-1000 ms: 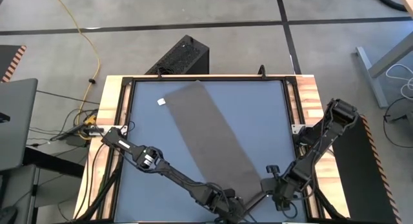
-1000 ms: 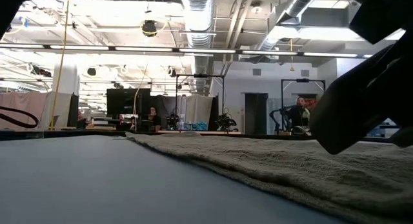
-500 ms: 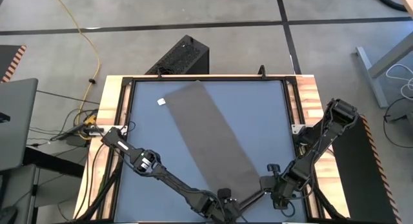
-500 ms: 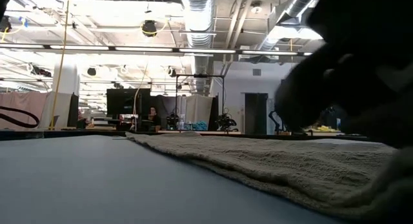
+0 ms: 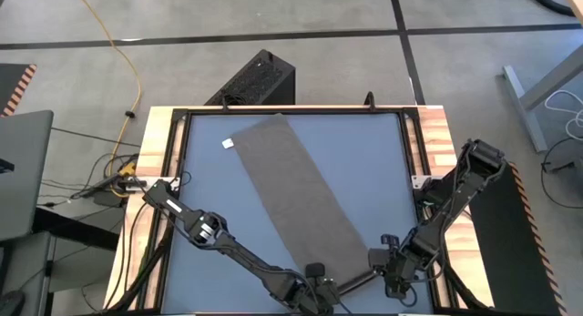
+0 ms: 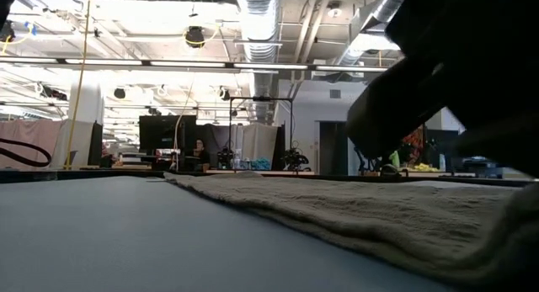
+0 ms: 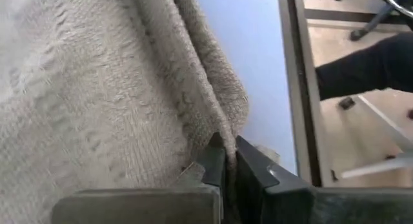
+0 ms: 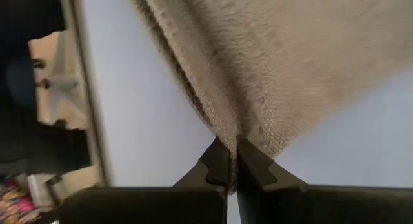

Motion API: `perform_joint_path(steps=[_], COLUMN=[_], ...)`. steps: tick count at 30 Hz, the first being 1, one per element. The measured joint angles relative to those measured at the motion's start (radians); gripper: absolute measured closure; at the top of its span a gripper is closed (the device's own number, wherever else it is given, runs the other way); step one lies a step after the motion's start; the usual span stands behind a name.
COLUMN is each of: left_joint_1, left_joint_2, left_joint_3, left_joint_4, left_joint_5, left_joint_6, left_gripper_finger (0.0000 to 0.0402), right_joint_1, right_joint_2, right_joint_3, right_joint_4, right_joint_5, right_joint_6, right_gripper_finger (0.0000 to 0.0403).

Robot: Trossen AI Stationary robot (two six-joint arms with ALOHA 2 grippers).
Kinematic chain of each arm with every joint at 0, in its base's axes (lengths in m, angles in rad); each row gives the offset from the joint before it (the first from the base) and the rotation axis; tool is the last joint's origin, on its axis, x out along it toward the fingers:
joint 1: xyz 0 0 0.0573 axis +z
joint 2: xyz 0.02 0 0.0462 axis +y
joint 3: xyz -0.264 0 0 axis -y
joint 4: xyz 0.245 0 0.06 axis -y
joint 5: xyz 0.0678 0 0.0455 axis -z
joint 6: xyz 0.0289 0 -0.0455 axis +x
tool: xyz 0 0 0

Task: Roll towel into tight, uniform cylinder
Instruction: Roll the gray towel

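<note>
Both claws—left claw [image 7: 224, 161], right claw [image 8: 230, 161]—pinch the towel [image 5: 296, 196] on the blue-grey tabletop [image 5: 383, 170].

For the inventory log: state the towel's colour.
Plain taupe grey-brown towel, with a small white tag; clearest in the high view.

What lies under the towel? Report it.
The towel lies flat on the blue table. Both pincers, left and right, pinch its near corners. Anything beneath the cloth is covered.
</note>
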Motion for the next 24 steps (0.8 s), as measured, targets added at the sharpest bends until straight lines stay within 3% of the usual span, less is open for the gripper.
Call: perform_joint_path(steps=[6, 10, 24], left_joint_1=[0.0, 0.002, 0.027], left_joint_2=[0.0, 0.0, -0.002], left_joint_3=[0.006, -0.01, -0.01], left_joint_4=[0.082, 0.137, 0.145], left_joint_5=[0.129, 0.163, 0.334], left_joint_6=[-0.005, -0.039, -0.17], left_gripper_finger=[0.0401, 0.0401, 0.0401], right_joint_1=[0.007, -0.017, -0.11], right_joint_2=[0.0, 0.0, 0.001], right_joint_3=[0.001, 0.001, 0.001], right_joint_4=[0.058, 0.055, 0.053], right_joint_5=[-0.062, -0.072, -0.078], right_joint_6=[0.006, 0.018, 0.008], right_gripper_finger=[0.0374, 0.0376, 0.0377])
